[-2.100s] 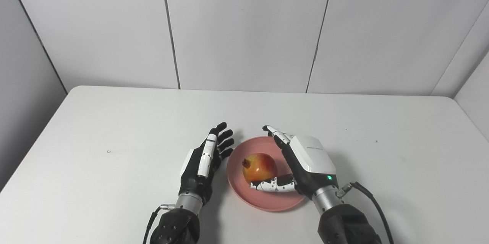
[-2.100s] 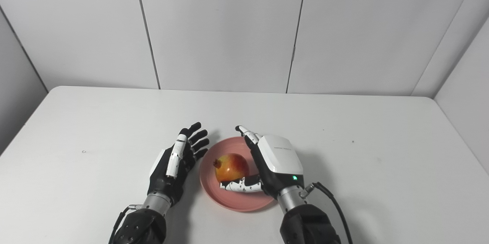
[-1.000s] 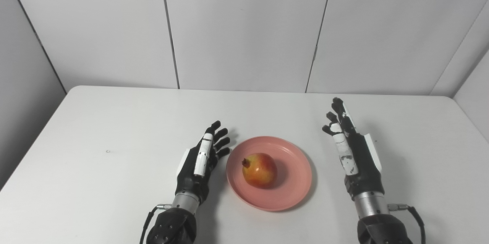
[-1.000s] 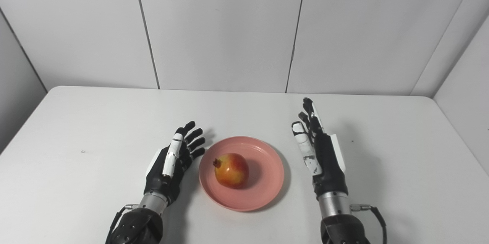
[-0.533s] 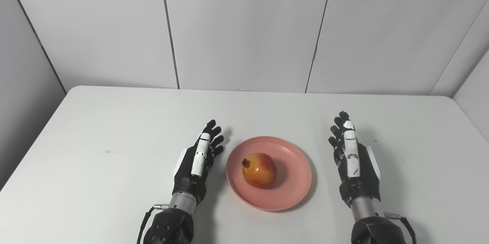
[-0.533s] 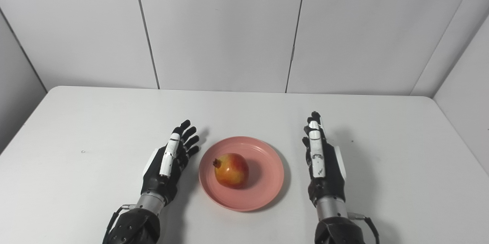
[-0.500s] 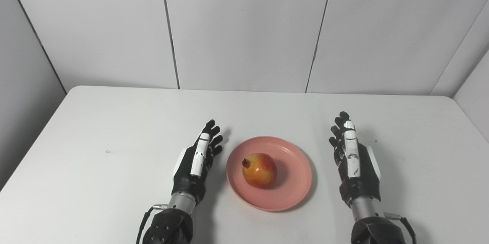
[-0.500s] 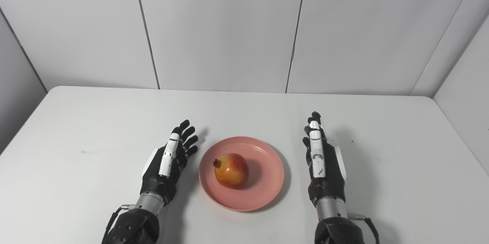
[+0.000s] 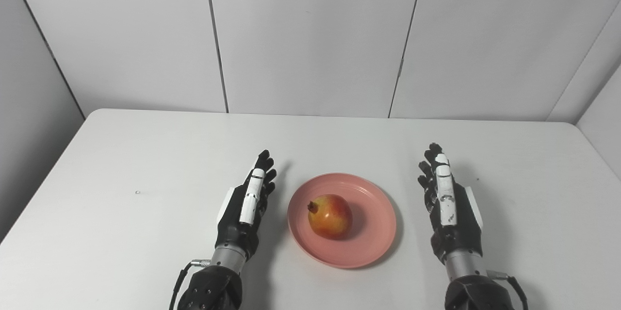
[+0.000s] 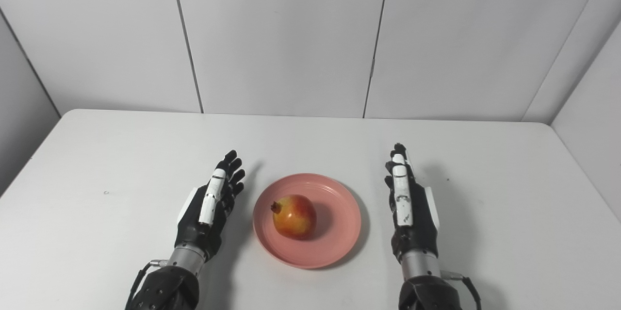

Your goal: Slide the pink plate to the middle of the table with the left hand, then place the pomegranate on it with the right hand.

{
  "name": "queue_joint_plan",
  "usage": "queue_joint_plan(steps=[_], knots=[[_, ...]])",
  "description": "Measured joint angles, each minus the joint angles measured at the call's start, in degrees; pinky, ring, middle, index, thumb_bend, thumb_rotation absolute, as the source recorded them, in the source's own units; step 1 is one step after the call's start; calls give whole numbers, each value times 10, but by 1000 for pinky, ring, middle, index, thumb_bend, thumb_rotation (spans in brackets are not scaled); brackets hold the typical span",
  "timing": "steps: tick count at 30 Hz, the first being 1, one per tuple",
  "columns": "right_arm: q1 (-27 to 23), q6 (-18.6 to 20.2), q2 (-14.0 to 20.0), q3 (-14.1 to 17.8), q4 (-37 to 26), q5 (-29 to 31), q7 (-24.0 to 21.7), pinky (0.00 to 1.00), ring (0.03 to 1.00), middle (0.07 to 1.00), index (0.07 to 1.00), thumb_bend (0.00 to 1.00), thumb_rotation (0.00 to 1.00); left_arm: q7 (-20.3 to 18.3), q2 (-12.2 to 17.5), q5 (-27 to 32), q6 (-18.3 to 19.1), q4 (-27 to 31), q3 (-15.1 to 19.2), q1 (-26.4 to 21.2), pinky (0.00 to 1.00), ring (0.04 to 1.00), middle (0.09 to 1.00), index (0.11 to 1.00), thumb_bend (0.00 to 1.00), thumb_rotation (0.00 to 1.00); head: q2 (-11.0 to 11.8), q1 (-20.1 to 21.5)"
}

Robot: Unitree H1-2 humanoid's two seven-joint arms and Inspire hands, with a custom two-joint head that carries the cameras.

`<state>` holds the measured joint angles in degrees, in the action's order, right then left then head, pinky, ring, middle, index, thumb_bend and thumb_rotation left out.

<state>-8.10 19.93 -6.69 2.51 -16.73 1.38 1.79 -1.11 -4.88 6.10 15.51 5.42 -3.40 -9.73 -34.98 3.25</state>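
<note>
A pink plate [image 9: 373, 232] lies on the white table [image 9: 145, 155], near the front and about mid-width. A red-yellow pomegranate [image 9: 330, 216] rests on the plate, a little left of its centre. My left hand [image 9: 245, 210] hovers edge-on just left of the plate, open, fingers stretched forward and holding nothing. On the other side my right hand [image 9: 450, 208] stands the same way, open and empty, a small gap from the plate's right rim. Neither hand touches the plate or the fruit.
White wall panels [image 9: 310, 33] rise behind the table's far edge. A tiny dark speck [image 9: 137, 192] marks the tabletop at the left. Cables run from both wrists at the bottom edge.
My right hand let go of the pomegranate, swung out to the plate's right side and drew back a little. My left hand slid slightly left, away from the plate. Plate and fruit stayed put.
</note>
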Motion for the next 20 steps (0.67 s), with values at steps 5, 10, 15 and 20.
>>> queue_joint_plan(steps=[5, 10, 15, 20], knots=[[0, 0, 0, -2, 0, 0, 3, 998, 980, 982, 973, 287, 1000, 0, 0, 0, 0, 0, 0, 0, 1000, 987, 998, 986, 422, 1000, 0, 0], [0, 0, -2, -2, -1, 8, 4, 1000, 983, 985, 976, 293, 1000, 1, 0, 0, 0, 1, 0, 0, 1000, 986, 998, 987, 423, 1000, 2, 1], [0, 2, -2, -4, -4, 13, 5, 1000, 980, 980, 971, 298, 1000, 1, -1, 0, 0, 6, 0, 1, 1000, 987, 999, 987, 422, 1000, 0, -1], [4, 7, -2, -6, -8, 14, 5, 996, 977, 976, 970, 297, 1000, 1, -1, 0, 1, 16, -2, 3, 1000, 987, 1000, 990, 426, 1000, -1, -2]])
